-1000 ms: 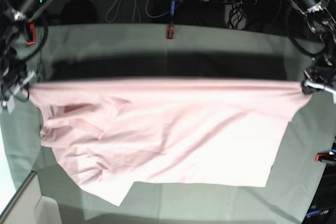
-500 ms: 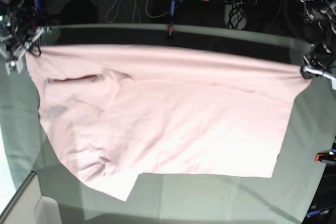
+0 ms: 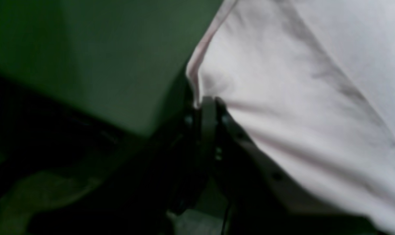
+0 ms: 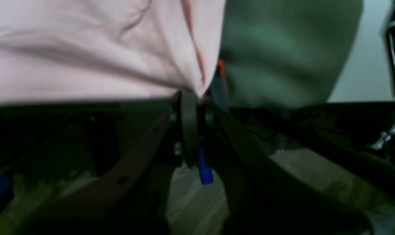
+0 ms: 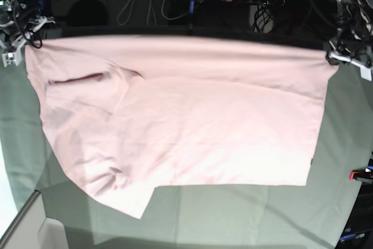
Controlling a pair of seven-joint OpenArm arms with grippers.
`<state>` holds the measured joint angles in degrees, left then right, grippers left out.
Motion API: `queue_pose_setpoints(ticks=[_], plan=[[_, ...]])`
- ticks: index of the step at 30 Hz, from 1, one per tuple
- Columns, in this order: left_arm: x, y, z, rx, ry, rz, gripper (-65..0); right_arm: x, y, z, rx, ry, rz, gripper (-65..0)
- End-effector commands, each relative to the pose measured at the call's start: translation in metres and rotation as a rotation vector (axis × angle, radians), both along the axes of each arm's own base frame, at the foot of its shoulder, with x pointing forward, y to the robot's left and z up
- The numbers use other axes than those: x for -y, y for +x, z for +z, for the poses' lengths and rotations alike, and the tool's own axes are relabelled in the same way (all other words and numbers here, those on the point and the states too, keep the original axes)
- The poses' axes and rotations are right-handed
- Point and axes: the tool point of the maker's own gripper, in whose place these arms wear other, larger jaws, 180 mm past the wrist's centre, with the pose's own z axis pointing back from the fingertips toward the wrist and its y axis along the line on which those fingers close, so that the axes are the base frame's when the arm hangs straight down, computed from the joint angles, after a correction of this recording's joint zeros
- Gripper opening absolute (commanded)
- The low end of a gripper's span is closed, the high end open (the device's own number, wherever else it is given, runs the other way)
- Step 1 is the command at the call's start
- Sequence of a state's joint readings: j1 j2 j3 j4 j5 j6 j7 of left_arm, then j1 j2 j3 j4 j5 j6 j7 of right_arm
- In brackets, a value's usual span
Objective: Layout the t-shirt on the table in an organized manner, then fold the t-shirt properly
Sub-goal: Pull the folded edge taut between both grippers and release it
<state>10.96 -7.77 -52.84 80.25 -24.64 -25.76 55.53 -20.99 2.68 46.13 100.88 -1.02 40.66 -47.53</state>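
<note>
I've got the t-shirt (image 5: 180, 115) spread across the worktop (image 5: 245, 220), top edge stretched taut btwn both hands. Left hand (image 5: 341, 59) pinches one top corner, right hand (image 5: 23, 45) the other; both wrist views blurred, tips half lost in dark. Lettering not visible. Bare worktop below the shirt's lower hem; the red clamp (image 5: 360, 174) is cut off at the frame edge.

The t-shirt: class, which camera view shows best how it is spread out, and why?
The base view: it shows the whole t-shirt stretched between the two end effectors over the table. Each wrist view shows only the corner that its shut end effector pinches, left and right.
</note>
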Motion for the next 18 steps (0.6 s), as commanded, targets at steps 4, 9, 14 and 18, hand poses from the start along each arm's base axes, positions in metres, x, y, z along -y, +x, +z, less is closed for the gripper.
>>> queue_pose_setpoints(ticks=[4, 9, 14, 18], plan=[[-0.014, 0.003, 0.012, 0.032, 0.046, 0.007, -64.9, 0.007, 0.0, 0.007, 0.006, -0.031, -0.004, -65.0], [-0.013, -0.001, 0.01, 0.018, 0.042, 0.005, -64.9, -0.001, 0.004, 0.003, 0.0, -0.018, 0.02, -65.0], [-0.014, -0.01, 0.006, 0.002, 0.045, 0.007, -64.9, -0.003, 0.004, 0.002, -0.005, -0.015, 0.026, -65.0], [-0.012, -0.01, 0.005, 0.002, 0.04, 0.007, -64.9, -0.003, 0.005, 0.002, -0.005, -0.014, 0.027, -65.0]])
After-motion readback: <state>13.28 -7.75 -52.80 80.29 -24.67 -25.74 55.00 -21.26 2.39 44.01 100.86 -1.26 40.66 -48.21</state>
